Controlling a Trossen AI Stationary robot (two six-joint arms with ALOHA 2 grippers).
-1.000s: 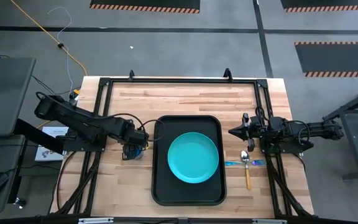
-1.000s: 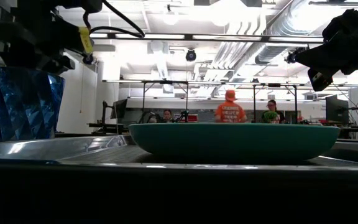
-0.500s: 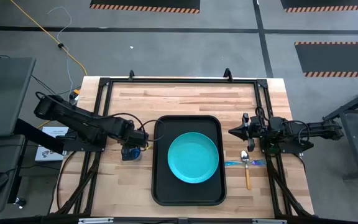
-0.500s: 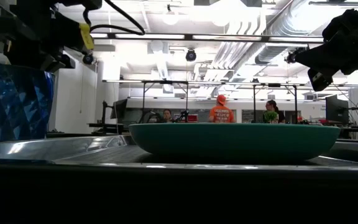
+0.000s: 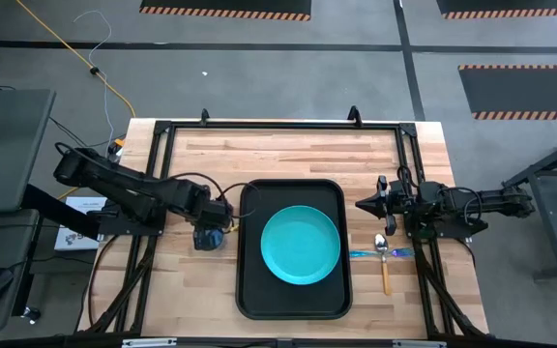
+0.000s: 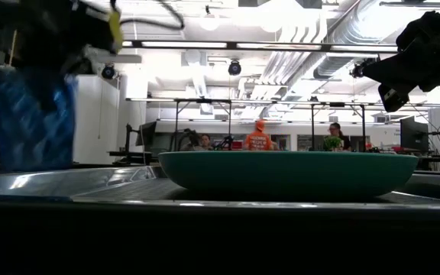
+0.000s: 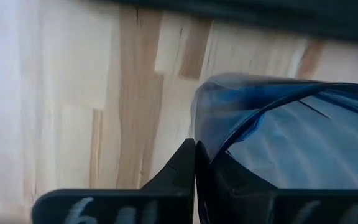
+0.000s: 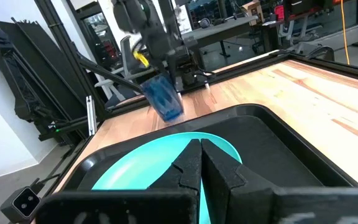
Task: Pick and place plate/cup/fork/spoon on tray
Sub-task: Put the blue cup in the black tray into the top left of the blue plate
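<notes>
The teal plate (image 5: pixel 301 245) lies flat in the black tray (image 5: pixel 249 290) at the table's middle. Left of the tray, my left gripper (image 5: pixel 211 232) is shut on the dark-blue cup (image 5: pixel 210 239), which the right wrist view shows tilted (image 8: pixel 165 99). To the right of the tray, the orange-handled spoon (image 5: pixel 386 275) lies on the wood with the light-blue fork (image 5: pixel 361 254) across it. My right gripper (image 5: pixel 361 205) hovers shut, with nothing in it, above the table beyond them, pointing toward the tray. My left gripper pinches the cup's wall at its rim (image 7: pixel 199 134), one finger (image 7: pixel 180 167) outside and the other inside, seen through the blue wall. The fingers come from above, pointing almost straight down. The cup hangs tilted; whether its base is on the wood, I cannot tell.
A black metal frame (image 5: pixel 278 126) runs along the table's far side and down both sides. Bare wood lies far of the tray. People stand in the room behind the table (image 6: pixel 260 137).
My left gripper has shifted slightly toward the tray with the cup. In the low view the cup now shows blurred, and its top stands a little higher than before. The right arm has kept still.
</notes>
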